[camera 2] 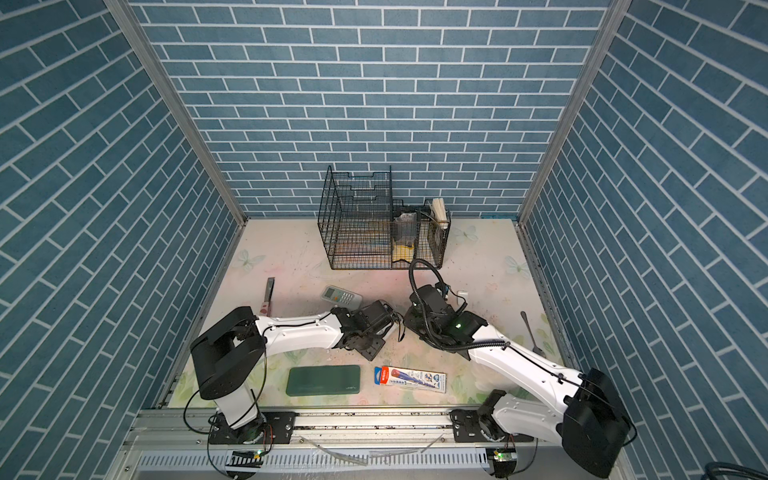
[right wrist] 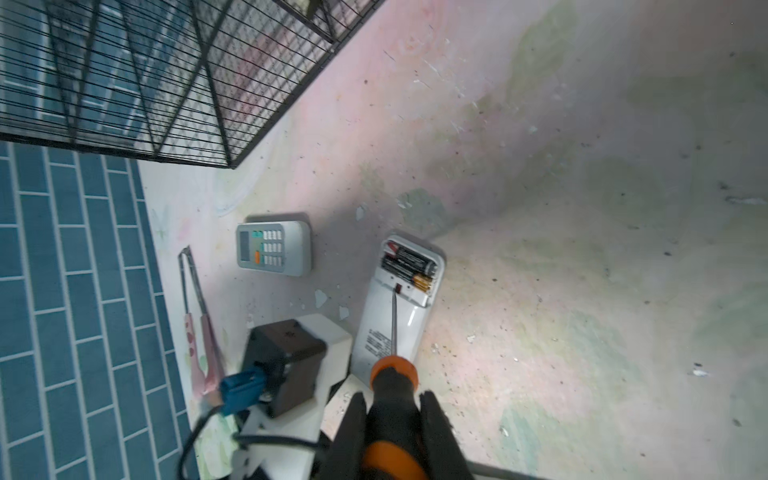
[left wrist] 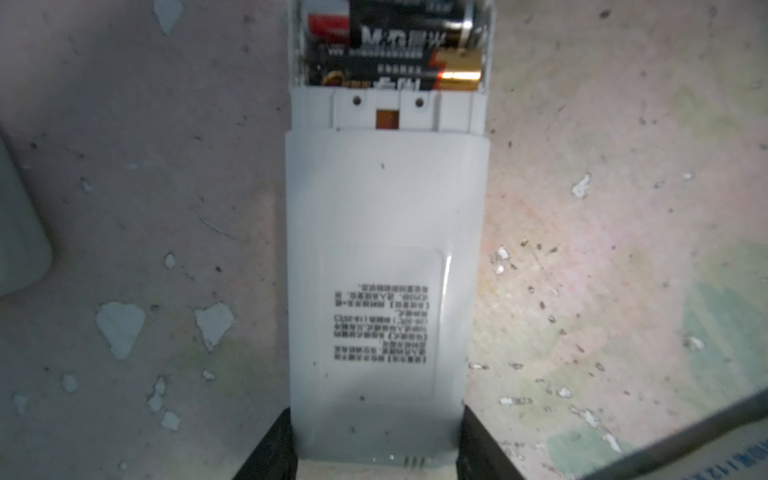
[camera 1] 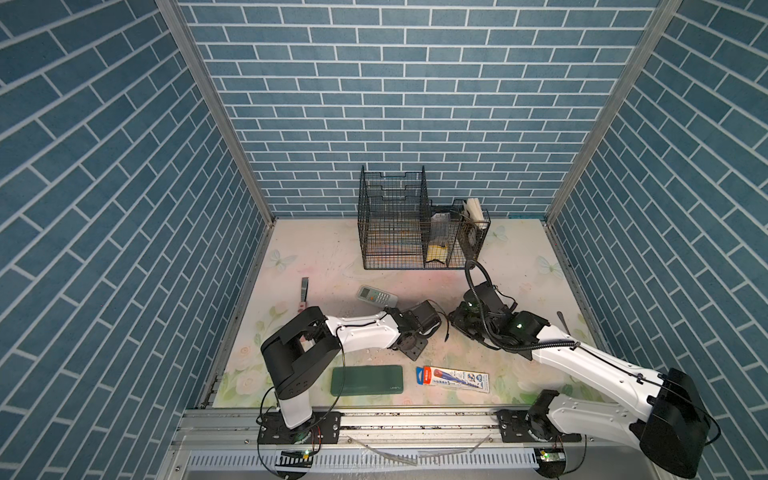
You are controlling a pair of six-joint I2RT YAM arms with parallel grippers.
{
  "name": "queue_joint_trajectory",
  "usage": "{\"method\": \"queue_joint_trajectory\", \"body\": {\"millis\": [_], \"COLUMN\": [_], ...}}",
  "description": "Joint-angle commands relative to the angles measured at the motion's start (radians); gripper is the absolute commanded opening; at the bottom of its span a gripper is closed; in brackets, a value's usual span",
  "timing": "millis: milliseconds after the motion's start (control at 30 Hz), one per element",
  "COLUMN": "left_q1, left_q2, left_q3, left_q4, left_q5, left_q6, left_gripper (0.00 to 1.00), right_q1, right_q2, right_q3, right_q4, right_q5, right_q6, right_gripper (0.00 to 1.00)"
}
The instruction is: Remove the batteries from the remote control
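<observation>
The left gripper (left wrist: 376,440) is clamping the remote (left wrist: 382,232) at the end opposite its open battery compartment. The right gripper (right wrist: 392,401) is squeezing the screwdriver (right wrist: 393,370) handle, with the tip reaching the compartment's edge. 2 batteries (right wrist: 409,268) are sitting inside the compartment, side by side.

Your floral table (right wrist: 582,249) bears the opened remote (right wrist: 409,328) under the screwdriver (right wrist: 394,374). A second remote (right wrist: 274,248) lies near it.
</observation>
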Motion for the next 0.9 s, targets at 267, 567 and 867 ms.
{"method": "queue_joint_trajectory", "body": {"millis": [267, 567, 867], "left_q1": [-0.027, -0.021, -0.015], "left_q2": [0.096, 0.062, 0.065], "left_q3": [-0.068, -0.062, -0.059], "left_q4": [-0.108, -0.068, -0.032], "left_q5": [0.015, 0.001, 0.005], "left_q6": [0.018, 0.002, -0.004], "left_gripper": [0.29, 0.62, 0.7], "right_q1": [0.004, 0.002, 0.002], "right_q2": [-0.04, -0.05, -0.044], "right_q3": [0.022, -0.038, -0.046], "right_q4": [-0.026, -0.012, -0.021], "right_q5": [0.045, 0.05, 0.055], "right_q6": [0.01, 0.036, 0.038], "right_gripper": [0.0, 0.0, 0.0]}}
